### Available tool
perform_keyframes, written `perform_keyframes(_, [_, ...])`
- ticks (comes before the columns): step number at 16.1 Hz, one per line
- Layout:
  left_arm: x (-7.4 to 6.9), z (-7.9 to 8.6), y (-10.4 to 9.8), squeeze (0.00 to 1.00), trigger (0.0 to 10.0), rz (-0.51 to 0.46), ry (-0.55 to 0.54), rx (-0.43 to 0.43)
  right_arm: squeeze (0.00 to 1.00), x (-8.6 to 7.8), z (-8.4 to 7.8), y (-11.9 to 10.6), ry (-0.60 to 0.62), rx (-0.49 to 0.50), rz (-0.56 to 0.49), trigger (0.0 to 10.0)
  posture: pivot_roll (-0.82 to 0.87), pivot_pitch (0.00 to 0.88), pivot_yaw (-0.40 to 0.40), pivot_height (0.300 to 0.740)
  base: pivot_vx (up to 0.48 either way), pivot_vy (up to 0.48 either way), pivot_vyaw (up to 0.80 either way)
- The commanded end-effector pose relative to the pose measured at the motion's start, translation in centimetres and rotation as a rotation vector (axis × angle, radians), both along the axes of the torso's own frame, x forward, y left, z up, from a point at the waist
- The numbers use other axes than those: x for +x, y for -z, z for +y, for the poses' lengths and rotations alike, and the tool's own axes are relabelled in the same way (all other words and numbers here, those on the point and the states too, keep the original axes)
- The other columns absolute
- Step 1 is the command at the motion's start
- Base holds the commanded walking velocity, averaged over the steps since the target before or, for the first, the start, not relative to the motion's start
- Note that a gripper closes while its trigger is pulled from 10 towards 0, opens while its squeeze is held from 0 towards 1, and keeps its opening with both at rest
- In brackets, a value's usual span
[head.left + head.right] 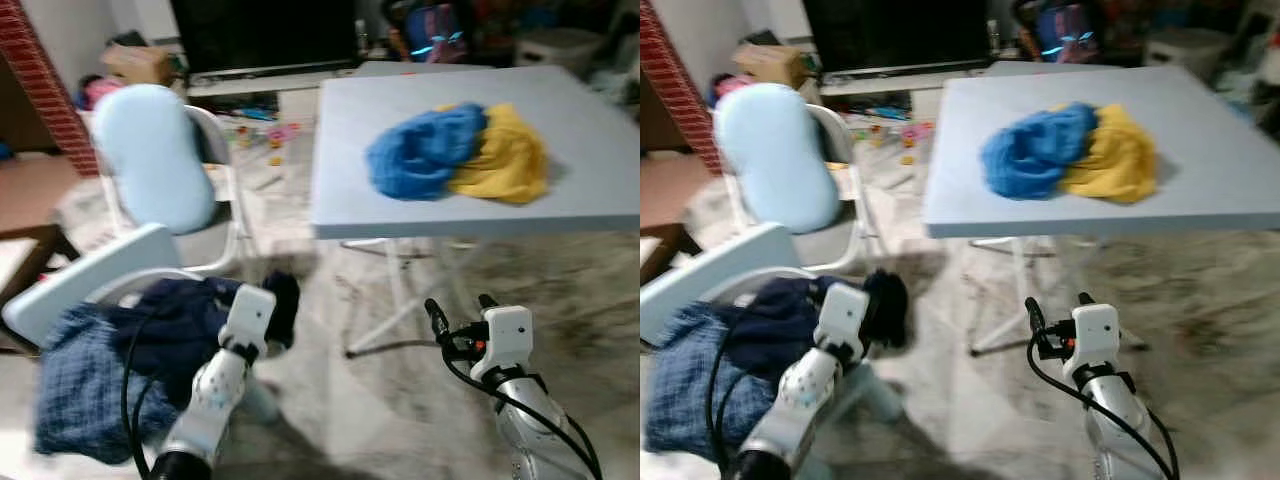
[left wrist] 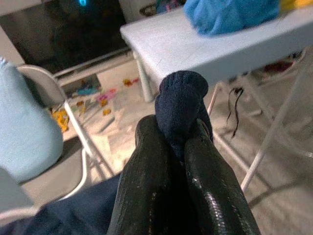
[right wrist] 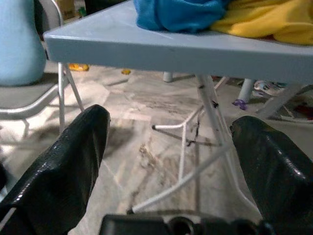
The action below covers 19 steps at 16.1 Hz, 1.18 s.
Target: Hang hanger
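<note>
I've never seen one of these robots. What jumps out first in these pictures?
A bright blue cloth and a yellow cloth lie bunched together, touching, on the pale folding table. Nearer, the left gripper pinches a dark navy garment beside a chair, while the right gripper hangs open below the table's edge.

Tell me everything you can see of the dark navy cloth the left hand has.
The navy cloth is soft, knit-looking fabric. A bunched fold is pinched between the shut fingers of the left hand and sticks up past their tips. The rest trails down to a dark heap on the chair, beside a blue checked cloth.
</note>
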State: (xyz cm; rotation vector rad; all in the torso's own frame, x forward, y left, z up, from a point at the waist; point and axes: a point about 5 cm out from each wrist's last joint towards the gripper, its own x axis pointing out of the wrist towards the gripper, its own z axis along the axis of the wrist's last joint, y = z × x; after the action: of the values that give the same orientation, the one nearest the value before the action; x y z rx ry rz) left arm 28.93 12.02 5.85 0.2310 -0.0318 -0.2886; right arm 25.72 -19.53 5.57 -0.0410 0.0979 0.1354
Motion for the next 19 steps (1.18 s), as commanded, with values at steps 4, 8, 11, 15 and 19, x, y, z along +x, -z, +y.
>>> perform_keyframes(4, [0.1,0.6,-0.2,0.0,10.0,-0.015,-0.009,0.006,0.0,0.4,0.8,-0.4,-0.026,0.005,-0.027,10.0,-0.09,0.0,0.079,0.74,0.0,-0.427,0.0])
perform_keyframes(8, [0.3,0.3,-0.4,0.0,10.0,-0.017,-0.019,-0.006,0.0,0.5,0.9,-0.3,-0.039,0.004,-0.023,10.0,-0.09,0.0,0.064,0.74,0.0,-0.082,0.0])
perform_keyframes(11, [0.5,0.3,-0.4,0.0,10.0,-0.019,-0.042,-0.029,0.0,0.5,0.7,-0.1,-0.041,0.0,-0.013,10.0,-0.09,0.0,0.05,0.74,0.0,0.0,0.0])
perform_keyframes(15, [1.0,0.8,-0.2,0.0,10.0,0.002,-0.092,-0.049,0.0,0.9,0.9,0.6,-0.028,0.015,0.026,10.0,-0.09,0.0,0.047,0.74,0.0,0.0,0.0])
perform_keyframes(19, [2.1,0.4,-0.9,0.0,10.0,-0.006,-0.12,-0.101,0.0,1.9,1.2,0.2,-0.029,0.017,0.013,10.0,-0.1,0.0,0.055,0.74,0.0,0.0,-0.6])
